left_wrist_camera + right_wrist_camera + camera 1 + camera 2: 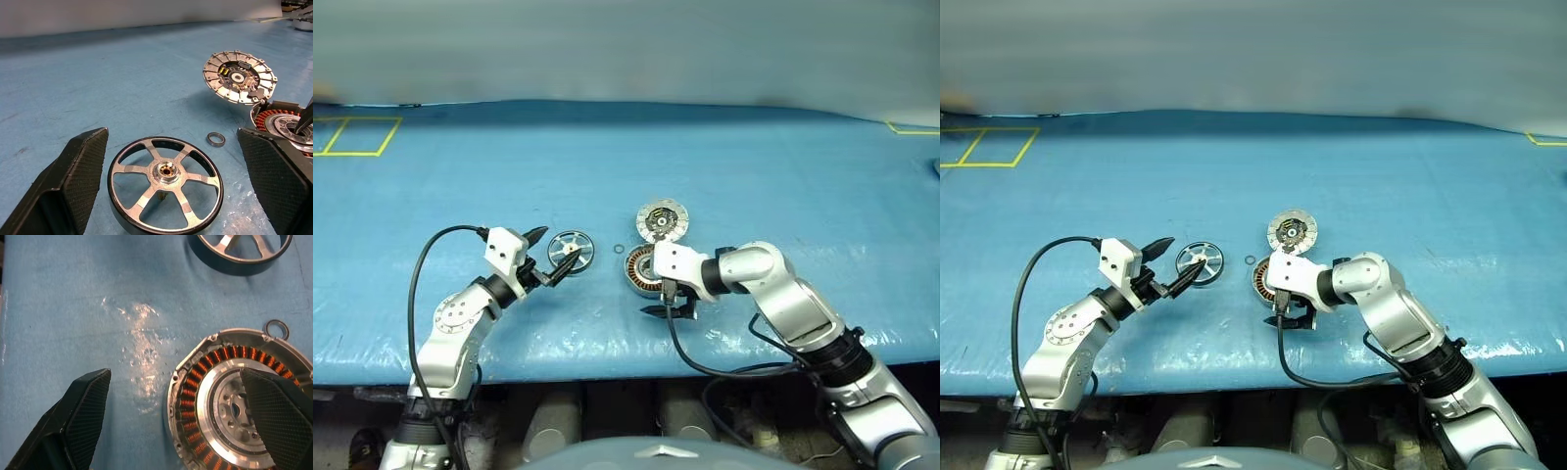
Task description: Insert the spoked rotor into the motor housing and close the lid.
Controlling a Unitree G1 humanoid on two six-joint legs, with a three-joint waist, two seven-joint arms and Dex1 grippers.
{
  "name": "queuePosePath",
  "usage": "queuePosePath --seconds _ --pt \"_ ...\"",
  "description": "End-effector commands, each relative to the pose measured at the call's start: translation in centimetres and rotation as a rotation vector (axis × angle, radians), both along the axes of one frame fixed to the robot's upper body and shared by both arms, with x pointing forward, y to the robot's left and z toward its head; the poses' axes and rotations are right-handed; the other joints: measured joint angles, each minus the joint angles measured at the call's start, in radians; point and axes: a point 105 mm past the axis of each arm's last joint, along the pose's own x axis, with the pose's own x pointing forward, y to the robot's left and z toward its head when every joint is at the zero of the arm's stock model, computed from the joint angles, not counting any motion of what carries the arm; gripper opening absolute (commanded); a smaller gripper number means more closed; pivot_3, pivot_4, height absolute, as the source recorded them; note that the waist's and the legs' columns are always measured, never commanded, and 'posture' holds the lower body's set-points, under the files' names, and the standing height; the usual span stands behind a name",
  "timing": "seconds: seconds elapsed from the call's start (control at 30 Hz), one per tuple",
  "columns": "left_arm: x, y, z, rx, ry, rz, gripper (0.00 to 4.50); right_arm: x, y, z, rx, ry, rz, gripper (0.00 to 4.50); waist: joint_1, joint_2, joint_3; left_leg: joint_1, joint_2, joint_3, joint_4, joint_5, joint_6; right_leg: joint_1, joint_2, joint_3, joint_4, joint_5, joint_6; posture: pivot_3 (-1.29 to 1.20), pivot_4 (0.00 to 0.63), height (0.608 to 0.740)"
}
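The left tool point(558, 253) points level, forward and rightward, its fingers spread wide. The right arm bends inward at the wrist, its tool point(668, 310) angled downward, fingers point(83, 416) wide apart.

The spoked rotor point(165, 187) looks like bright brushed metal, its spokes satin silver inside a glossy black outer band. The motor housing point(230, 401) has a dull, slightly scuffed silver rim, shiny copper-coloured wire windings and a smooth machined metal centre. The lid point(239, 77) is pale matt metal (dark at its middle). A blue sheet covers the desk point(754, 166), smooth and faintly glossy, wrinkled in places. Both jaws carry matt black finely cross-hatched pads.
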Motion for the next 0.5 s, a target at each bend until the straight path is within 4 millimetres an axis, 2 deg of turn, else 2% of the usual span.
queuePosePath --seconds 0.03,0.2,0.33,0.43,0.5 --pt "0.0 -0.3 1.2 -0.002 -0.049 -0.02 4.5 0.6 -0.1 2.6 0.06 -0.092 -0.022 4.47 0.001 0.0 0.0 0.0 0.0 0.0 0.0 0.0 0.0 0.0 0.0 0.0 0.0 0.0 0.0 0.0 0.15 0.74" --pt "0.0 -0.5 1.5 0.006 -0.06 -0.061 4.5 1.6 -0.6 4.2 0.112 -0.181 -0.088 4.47 0.001 0.0 0.0 0.0 0.0 0.0 0.0 0.0 0.0 0.0 0.0 0.0 0.0 0.0 0.0 0.0 0.15 0.74" --pt "0.2 -0.7 1.8 0.02 -0.066 -0.107 4.5 2.3 -0.7 5.7 0.273 -0.228 -0.182 4.47 0.001 0.0 0.0 0.0 0.0 0.0 0.0 0.0 0.0 0.0 0.0 0.0 0.0 0.0 0.0 0.0 0.15 0.74" --pt "0.7 -1.6 2.5 0.0 -0.07 -0.16 4.5 2.0 -0.6 6.0 0.422 -0.212 -0.206 4.47 0.004 0.0 0.0 0.0 0.0 0.0 0.0 0.0 0.0 0.0 0.0 0.0 0.0 0.0 0.0 0.0 0.15 0.74" --pt "1.5 -2.1 2.6 0.029 -0.059 -0.187 4.5 1.9 -0.8 5.4 0.463 -0.202 -0.267 4.47 0.007 0.0 0.0 0.0 0.0 0.0 0.0 0.0 0.0 0.001 0.0 0.0 0.0 0.0 0.0 0.0 0.15 0.74"
